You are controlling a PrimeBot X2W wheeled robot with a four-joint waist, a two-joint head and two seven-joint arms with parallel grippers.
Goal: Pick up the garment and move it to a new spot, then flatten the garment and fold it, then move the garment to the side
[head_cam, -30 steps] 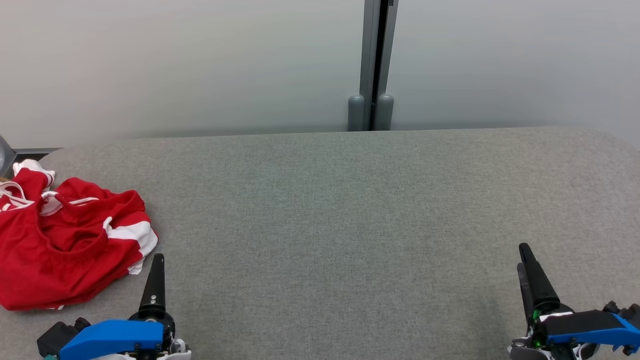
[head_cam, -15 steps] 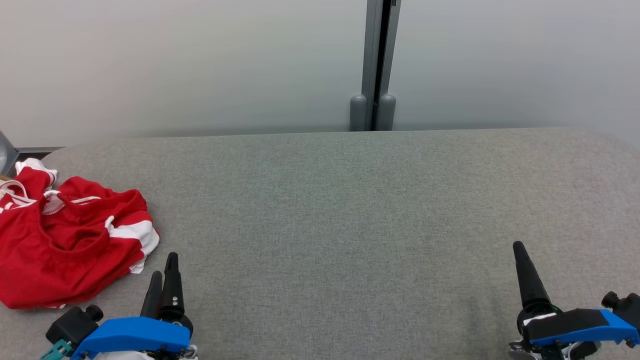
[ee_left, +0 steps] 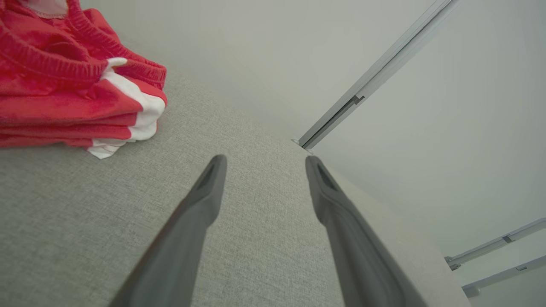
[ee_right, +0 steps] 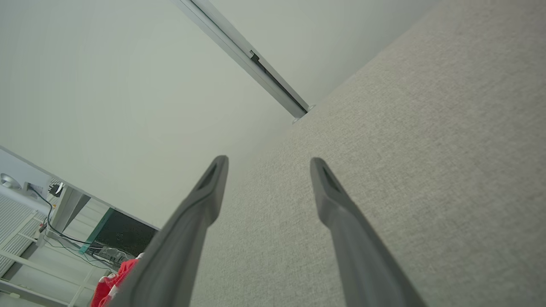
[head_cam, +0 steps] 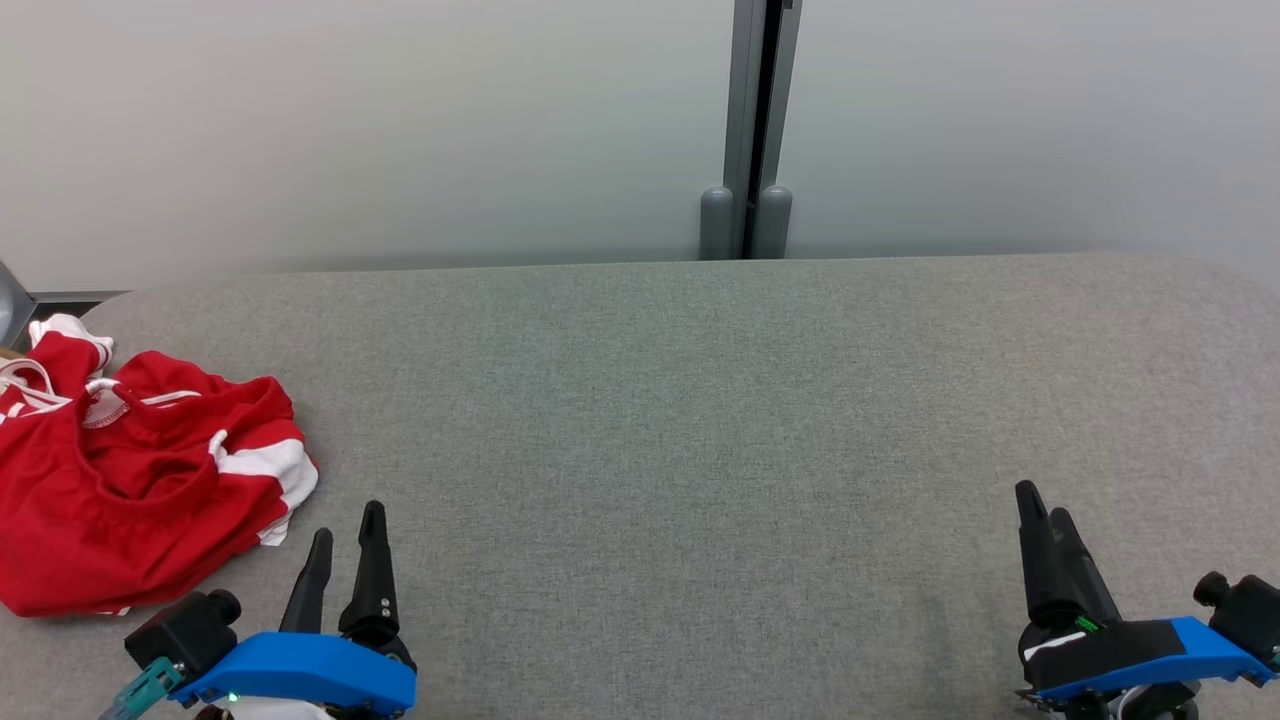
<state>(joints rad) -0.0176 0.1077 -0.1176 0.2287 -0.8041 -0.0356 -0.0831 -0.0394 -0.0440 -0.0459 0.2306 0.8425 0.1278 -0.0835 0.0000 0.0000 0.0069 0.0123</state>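
Both claws hang with fingers spread and nothing between them. Left gripper [head_cam: 347,522] sits at the near left, low over the grey padded table [head_cam: 660,400], and its wrist view shows the left gripper's [ee_left: 265,158] tips well apart. Right gripper [head_cam: 1040,500] is at the near right; from the head its two fingers overlap, so the gap reads only in its own wrist view [ee_right: 268,158].

The red and white garment [head_cam: 130,480] lies crumpled at the table's left, just left of the left claw and not touched, its left part cut off by the picture's edge. From the right wrist only a red scrap [ee_right: 113,283] peeps past a finger.

A second ago the left claw showed one finger; now it shows two, and it stands further right. The garment has not moved.

A grey post [head_cam: 748,130] stands against the far wall.
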